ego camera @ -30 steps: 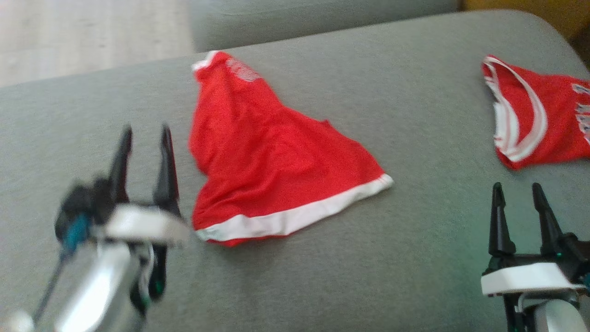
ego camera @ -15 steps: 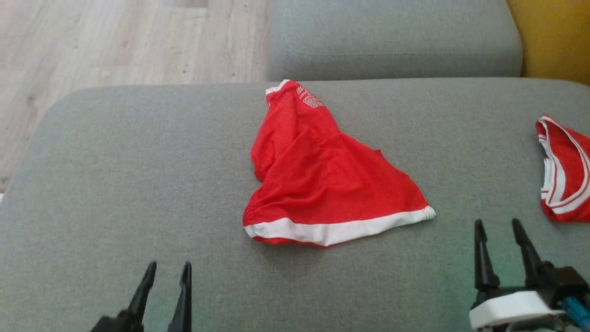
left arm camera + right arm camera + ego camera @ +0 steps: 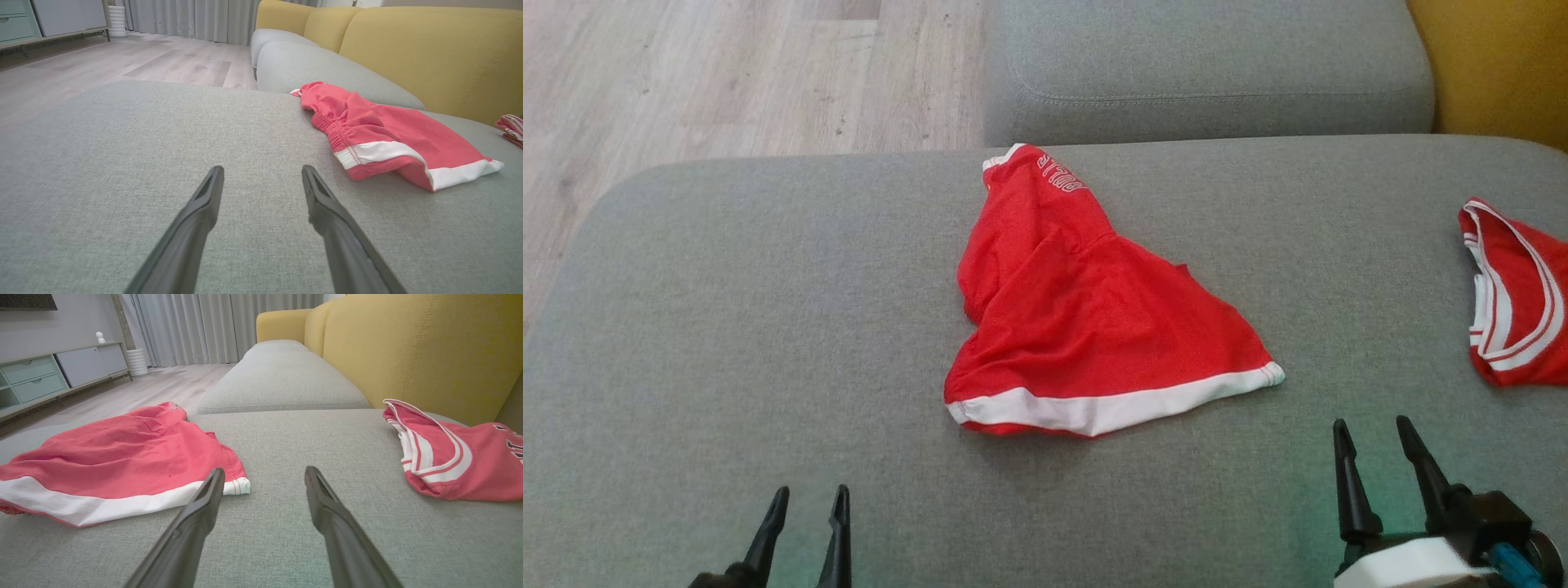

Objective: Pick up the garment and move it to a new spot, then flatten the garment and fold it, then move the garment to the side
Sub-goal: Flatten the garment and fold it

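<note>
While the shorts (image 3: pixel 1094 327) lie crumpled, left hand (image 3: pixel 812 490) and right hand (image 3: pixel 1371 421) hover low; fingers (image 3: pixel 1347 482) spread, empty.

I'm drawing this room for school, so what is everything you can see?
red cloth shorts with a white band: one, red and white, middle of near cushion.
red cloth jersey with white stripes: one, red and white, right edge of that cushion.
grey fabric sofa cushions: two, grey, one near, one behind it.
yellow sofa backrest: one, yellow, far right.
pale wooden floor: one, light brown, beyond sofa.
grey curtains: one set, grey, far wall.
left hand: one, dark fingers, open, lower left.
right hand: one, dark fingers, open, lower right.
</note>
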